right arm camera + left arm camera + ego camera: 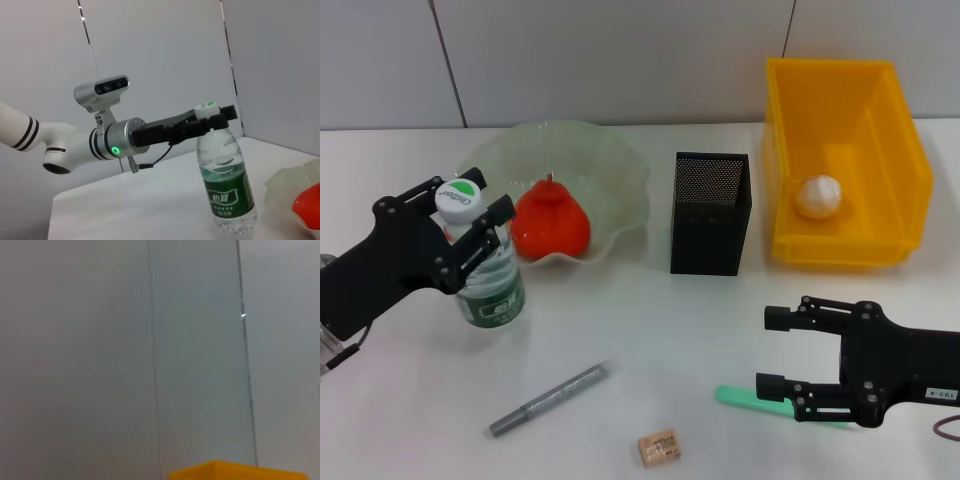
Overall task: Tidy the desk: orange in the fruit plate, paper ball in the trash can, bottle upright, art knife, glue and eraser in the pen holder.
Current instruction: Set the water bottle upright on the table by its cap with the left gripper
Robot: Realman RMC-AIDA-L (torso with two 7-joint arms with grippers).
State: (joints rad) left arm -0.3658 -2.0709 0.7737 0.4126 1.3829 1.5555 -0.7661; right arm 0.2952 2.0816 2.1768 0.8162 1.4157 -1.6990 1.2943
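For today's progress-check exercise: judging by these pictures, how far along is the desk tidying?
Done: orange lies in the fruit plate, paper ball in the trash can.
In hand: bottle stands upright, left gripper at its neck.
Left: art knife, eraser and green glue, beside the open right gripper, are outside the pen holder.
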